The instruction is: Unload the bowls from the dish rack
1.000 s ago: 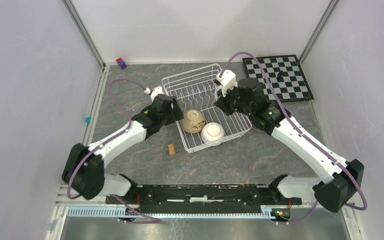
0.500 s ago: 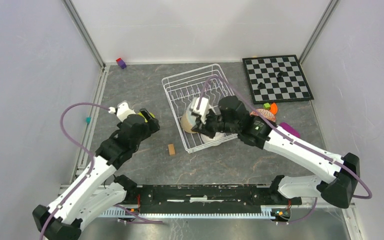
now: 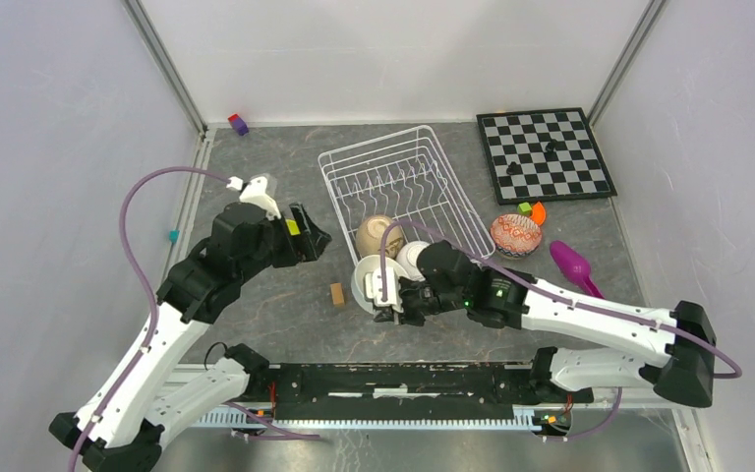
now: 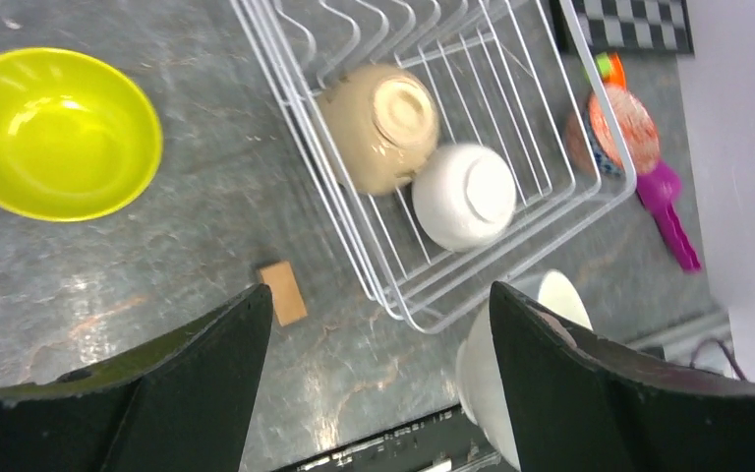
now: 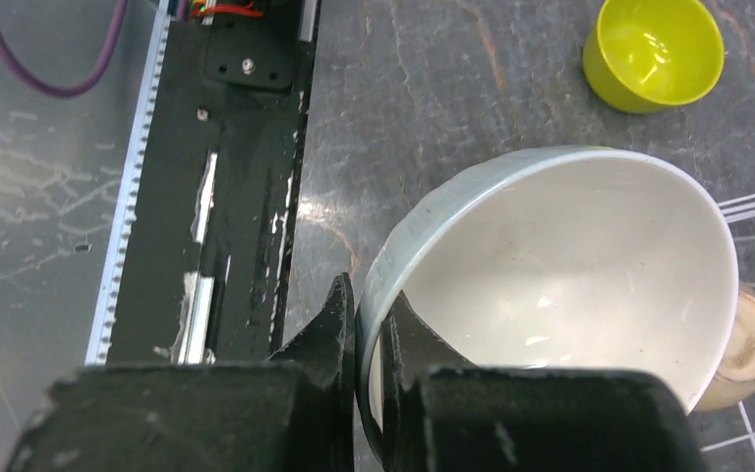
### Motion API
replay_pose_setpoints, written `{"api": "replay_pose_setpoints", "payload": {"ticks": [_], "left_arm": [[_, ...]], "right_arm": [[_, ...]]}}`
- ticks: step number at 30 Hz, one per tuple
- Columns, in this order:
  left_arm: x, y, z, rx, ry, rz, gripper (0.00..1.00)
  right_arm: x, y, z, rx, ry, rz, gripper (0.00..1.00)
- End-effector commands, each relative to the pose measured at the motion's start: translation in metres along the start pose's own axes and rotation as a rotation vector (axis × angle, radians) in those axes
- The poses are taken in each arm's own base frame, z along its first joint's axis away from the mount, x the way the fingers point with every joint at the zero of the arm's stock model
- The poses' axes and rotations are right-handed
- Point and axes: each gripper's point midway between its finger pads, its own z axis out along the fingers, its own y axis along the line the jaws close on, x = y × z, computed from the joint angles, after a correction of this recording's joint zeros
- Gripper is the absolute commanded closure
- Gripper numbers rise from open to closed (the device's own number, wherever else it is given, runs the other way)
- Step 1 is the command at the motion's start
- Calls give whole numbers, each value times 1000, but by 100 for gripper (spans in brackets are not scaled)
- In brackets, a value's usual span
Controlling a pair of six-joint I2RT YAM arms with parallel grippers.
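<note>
Right claw [image 3: 383, 293] has a white bowl [image 3: 367, 278] out of the dish rack [image 3: 398, 177]; left claw [image 3: 312, 231] is empty.
Left claw is spread wide with nothing in it, hanging left of the rack. The lime-yellow bowl [image 4: 59, 133] sits upright on the worktop [image 3: 256, 167] under that arm. Half a second ago this claw was a bit further from the rack. A small wooden block [image 3: 337, 293] lies just off the rack's near-left side. Right claw is pinched on the white bowl's rim, the bowl tilted at the rack's near corner. Half a second ago it was holding the bowl above the rack. The rack holds a tan bowl [image 3: 378, 236] and a second white bowl [image 3: 416, 258], bases showing, touching each other. Right of the rack: red-speckled bowl [image 3: 516, 236], purple spoon [image 3: 572, 265], chessboard [image 3: 546, 152].
</note>
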Motion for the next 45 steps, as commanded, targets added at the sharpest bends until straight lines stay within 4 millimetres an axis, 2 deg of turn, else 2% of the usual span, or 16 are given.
{"api": "replay_pose_setpoints", "payload": {"ticks": [1,6,11,13,18,20,24,28,31,40,45], "left_arm": [[7,-41,-22,232,118,143,13],[17,-67,-23,330,267,157,8],[21,-89,-14,424,328,129,10],[22,-97,-12,466,341,122,12],[30,-100,1,476,384,121,16],[36,-99,6,472,407,126,18],[44,-93,17,415,411,163,26],[47,-86,27,330,374,228,27],[52,-90,30,303,360,280,28],[63,-83,44,162,355,408,44],[63,-77,50,105,330,439,57]], "right_arm": [[-37,-2,-25,28,-137,-132,99],[-23,-7,-37,105,-106,-251,100],[10,2,-31,25,39,-416,100],[23,-7,-28,44,137,-397,100],[51,-25,-21,95,356,-426,100],[57,-29,-20,107,401,-459,100],[48,-30,-13,97,383,-464,100],[34,-28,-11,91,331,-469,100],[25,-31,-11,100,315,-471,100],[15,-35,-10,110,318,-456,100],[8,-39,-12,137,300,-456,98]]}}
